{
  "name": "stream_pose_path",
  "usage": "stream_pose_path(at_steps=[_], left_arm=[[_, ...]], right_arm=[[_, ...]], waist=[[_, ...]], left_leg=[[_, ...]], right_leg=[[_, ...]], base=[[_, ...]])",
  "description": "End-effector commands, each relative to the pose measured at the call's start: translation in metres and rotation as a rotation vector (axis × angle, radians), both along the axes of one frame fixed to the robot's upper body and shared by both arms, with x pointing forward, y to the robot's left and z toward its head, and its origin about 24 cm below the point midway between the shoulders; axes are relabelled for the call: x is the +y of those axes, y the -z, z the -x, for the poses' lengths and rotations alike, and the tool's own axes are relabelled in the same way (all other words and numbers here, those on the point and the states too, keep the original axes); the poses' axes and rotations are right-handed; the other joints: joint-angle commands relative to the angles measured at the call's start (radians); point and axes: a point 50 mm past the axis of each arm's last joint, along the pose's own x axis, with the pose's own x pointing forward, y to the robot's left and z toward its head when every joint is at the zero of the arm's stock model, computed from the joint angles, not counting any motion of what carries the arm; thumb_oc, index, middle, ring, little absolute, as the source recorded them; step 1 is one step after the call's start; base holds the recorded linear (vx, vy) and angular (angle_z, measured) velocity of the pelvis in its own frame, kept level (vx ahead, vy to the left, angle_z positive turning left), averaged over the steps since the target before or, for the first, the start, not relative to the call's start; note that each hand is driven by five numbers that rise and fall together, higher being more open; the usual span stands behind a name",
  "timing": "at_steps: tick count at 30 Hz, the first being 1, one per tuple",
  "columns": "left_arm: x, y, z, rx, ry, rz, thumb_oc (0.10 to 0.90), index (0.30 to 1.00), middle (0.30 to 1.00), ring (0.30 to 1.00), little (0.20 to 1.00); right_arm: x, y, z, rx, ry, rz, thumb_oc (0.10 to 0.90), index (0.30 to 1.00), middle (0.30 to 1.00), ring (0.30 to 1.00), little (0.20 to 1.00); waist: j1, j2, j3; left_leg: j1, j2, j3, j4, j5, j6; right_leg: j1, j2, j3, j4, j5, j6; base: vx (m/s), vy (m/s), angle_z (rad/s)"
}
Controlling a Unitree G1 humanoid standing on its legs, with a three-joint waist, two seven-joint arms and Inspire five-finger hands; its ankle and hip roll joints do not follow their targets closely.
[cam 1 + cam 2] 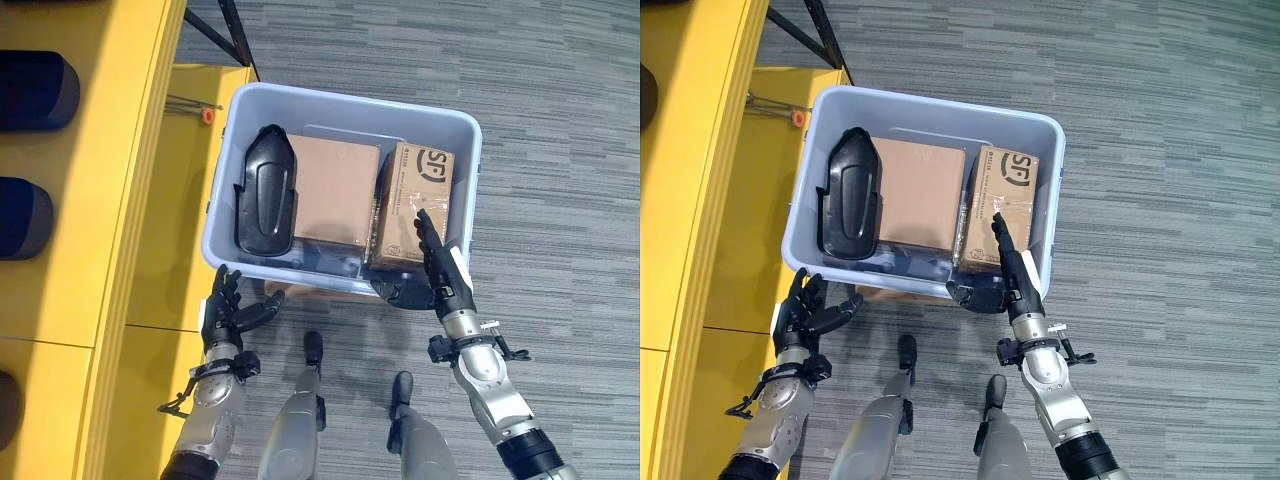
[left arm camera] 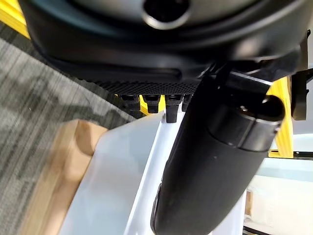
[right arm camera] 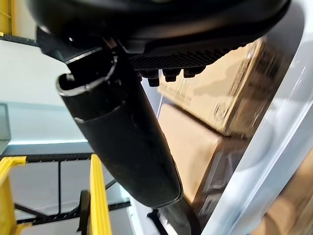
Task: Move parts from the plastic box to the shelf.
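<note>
1. The plastic box (image 1: pixel 465 150) sits on a cardboard box beside the yellow shelf (image 1: pixel 90 200). It holds three visible parts: a black moulded part (image 1: pixel 266 190), a plain cardboard box (image 1: pixel 333 190) and a printed carton (image 1: pixel 412 205).
2. The right hand (image 1: pixel 437 265) is over the box's near rim at its right corner. Its fingers are straight and extended, reaching past the rim over the near end of the printed carton. The thumb splays out along the near wall. Nothing is gripped.
3. The right wrist view shows the printed carton (image 3: pixel 230 83) just beyond the fingertips, with the plain cardboard box beside it. Whether the fingertips touch the carton cannot be told.
4. The left hand (image 1: pixel 225 310) is outside the box, just off its near left corner. Its fingers are loosely spread and hold nothing. The left wrist view shows the box wall (image 2: pixel 127 166) directly ahead of the fingers.
5. Key relation: the printed carton's long axis runs away from the right fingertips, roughly in line with them. The right hand is clearly the nearer of the two to it.
6. The black moulded part also lies lengthwise, beyond and inward of the left fingers, with the box wall between.
7. Judgement: no part has left the box. A grasp on the carton would probably need the fingers around its sides or near end.
</note>
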Motion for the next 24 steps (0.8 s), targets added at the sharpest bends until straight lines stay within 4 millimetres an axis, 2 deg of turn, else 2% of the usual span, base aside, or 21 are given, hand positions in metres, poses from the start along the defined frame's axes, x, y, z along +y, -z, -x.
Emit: stream_pose_path(at_steps=[1,4,6,7,8,9,10,11,13,16,18,19,20,21,22,24], left_arm=[[0.000,-0.040,-0.010,-0.212,0.030,-0.030,0.900,1.000,1.000,1.000,1.000],[0.000,-0.041,-0.010,-0.215,0.034,-0.033,0.900,1.000,1.000,1.000,1.000],[0.001,-0.042,-0.009,-0.218,0.037,-0.039,0.900,1.000,1.000,1.000,1.000],[0.000,-0.042,-0.009,-0.219,0.037,-0.038,0.900,1.000,1.000,1.000,1.000],[0.001,-0.042,-0.008,-0.219,0.038,-0.041,0.900,1.000,1.000,1.000,1.000],[0.001,-0.042,-0.008,-0.220,0.037,-0.041,0.900,1.000,1.000,1.000,1.000],[0.002,-0.043,-0.007,-0.221,0.045,-0.049,0.900,1.000,1.000,1.000,1.000],[0.002,-0.043,-0.007,-0.220,0.052,-0.051,0.900,1.000,1.000,1.000,1.000],[0.002,-0.046,-0.006,-0.235,0.067,-0.055,0.900,1.000,1.000,1.000,1.000],[0.000,-0.048,-0.005,-0.244,0.090,-0.059,0.900,1.000,1.000,1.000,1.000],[0.002,-0.052,-0.004,-0.260,0.099,-0.081,0.900,1.000,1.000,1.000,1.000],[0.002,-0.053,-0.004,-0.260,0.098,-0.081,0.900,1.000,1.000,1.000,1.000],[0.003,-0.055,-0.004,-0.270,0.106,-0.090,0.900,1.000,1.000,1.000,1.000],[0.005,-0.059,-0.005,-0.283,0.112,-0.099,0.900,1.000,1.000,1.000,1.000],[0.005,-0.059,-0.005,-0.284,0.112,-0.098,0.900,1.000,1.000,1.000,1.000],[0.010,-0.067,-0.005,-0.313,0.113,-0.123,0.900,1.000,1.000,1.000,1.000]], right_arm=[[0.001,-0.052,0.002,-0.272,-0.032,0.031,0.900,1.000,1.000,1.000,1.000],[0.000,-0.061,0.001,-0.310,-0.040,0.069,0.900,1.000,1.000,1.000,1.000],[-0.003,-0.080,-0.002,-0.390,-0.033,0.142,0.900,1.000,1.000,1.000,1.000],[-0.003,-0.080,-0.002,-0.391,-0.033,0.142,0.900,1.000,1.000,1.000,1.000],[-0.005,-0.094,-0.005,-0.447,-0.028,0.201,0.900,1.000,1.000,1.000,1.000],[-0.005,-0.094,-0.005,-0.448,-0.028,0.201,0.900,1.000,1.000,1.000,1.000],[-0.006,-0.110,-0.010,-0.502,-0.030,0.248,0.900,1.000,1.000,1.000,1.000],[-0.006,-0.117,-0.013,-0.526,-0.033,0.279,0.900,1.000,1.000,1.000,1.000],[-0.002,-0.144,-0.021,-0.626,-0.041,0.392,0.900,1.000,1.000,1.000,1.000],[0.001,-0.169,-0.029,-0.704,-0.034,0.547,0.900,1.000,1.000,1.000,1.000],[0.000,-0.193,-0.035,-0.770,-0.014,0.727,0.900,1.000,1.000,1.000,1.000],[0.000,-0.193,-0.035,-0.770,-0.014,0.727,0.900,1.000,1.000,1.000,1.000],[0.002,-0.204,-0.039,-0.795,-0.017,0.797,0.900,1.000,1.000,1.000,1.000],[0.005,-0.221,-0.045,-0.822,-0.008,0.943,0.900,1.000,1.000,1.000,1.000],[0.005,-0.222,-0.046,-0.823,-0.008,0.943,0.900,1.000,1.000,1.000,1.000],[0.011,-0.244,-0.048,-0.860,-0.022,1.199,0.900,1.000,1.000,1.000,1.000]], waist=[[-0.025,-0.027,-0.081],[-0.021,-0.032,-0.084],[-0.012,-0.042,-0.091],[-0.013,-0.041,-0.090],[-0.004,-0.050,-0.095],[-0.005,-0.049,-0.094],[0.007,-0.058,-0.097],[0.014,-0.062,-0.097],[0.038,-0.074,-0.094],[0.063,-0.085,-0.092],[0.084,-0.096,-0.088],[0.083,-0.095,-0.088],[0.097,-0.104,-0.086],[0.118,-0.118,-0.081],[0.117,-0.118,-0.081],[0.147,-0.140,-0.071]], left_leg=[[-0.101,0.099,-0.023,0.161,-0.085,-0.056],[-0.104,0.095,-0.029,0.159,-0.084,-0.055],[-0.108,0.093,-0.036,0.154,-0.082,-0.056],[-0.108,0.093,-0.037,0.154,-0.081,-0.056],[-0.108,0.093,-0.044,0.149,-0.079,-0.058],[-0.108,0.093,-0.044,0.149,-0.079,-0.058],[-0.111,0.093,-0.051,0.144,-0.076,-0.060],[-0.111,0.093,-0.055,0.141,-0.075,-0.060],[-0.118,0.091,-0.071,0.132,-0.066,-0.063],[-0.124,0.086,-0.081,0.117,-0.055,-0.067],[-0.124,0.082,-0.086,0.105,-0.048,-0.071],[-0.125,0.082,-0.086,0.104,-0.048,-0.071],[-0.124,0.081,-0.089,0.098,-0.044,-0.073],[-0.125,0.082,-0.094,0.084,-0.038,-0.075],[-0.125,0.082,-0.094,0.084,-0.038,-0.075],[-0.136,0.079,-0.102,0.077,-0.030,-0.082]], right_leg=[[0.088,-0.101,-0.054,0.020,0.068,0.054],[0.091,-0.102,-0.065,0.017,0.076,0.055],[0.095,-0.100,-0.077,0.009,0.082,0.057],[0.096,-0.100,-0.078,0.009,0.083,0.057],[0.102,-0.095,-0.086,0.003,0.080,0.058],[0.102,-0.094,-0.087,0.002,0.080,0.058],[0.108,-0.090,-0.096,-0.002,0.079,0.058],[0.110,-0.088,-0.100,-0.004,0.078,0.059],[0.116,-0.082,-0.117,-0.007,0.080,0.060],[0.123,-0.077,-0.134,-0.014,0.081,0.059],[0.131,-0.074,-0.149,-0.022,0.082,0.060],[0.130,-0.073,-0.150,-0.022,0.083,0.060],[0.132,-0.071,-0.155,-0.025,0.083,0.060],[0.132,-0.068,-0.166,-0.033,0.088,0.061],[0.132,-0.068,-0.167,-0.033,0.088,0.061],[0.137,-0.062,-0.182,-0.041,0.090,0.062]], base=[[0.02,0.037,0.06],[0.01,0.005,0.09],[0.01,-0.010,0.08],[0.02,-0.024,0.15],[0.01,-0.019,0.16],[0.02,-0.042,0.13],[0.02,-0.032,0.08],[0.03,-0.052,0.07],[0.02,-0.058,0.17],[0.04,-0.049,0.15],[0.03,-0.037,0.21],[0.02,-0.021,0.24],[0.04,-0.043,0.19],[0.04,-0.043,0.14],[0.03,-0.047,0.00],[0.04,-0.075,0.09]])
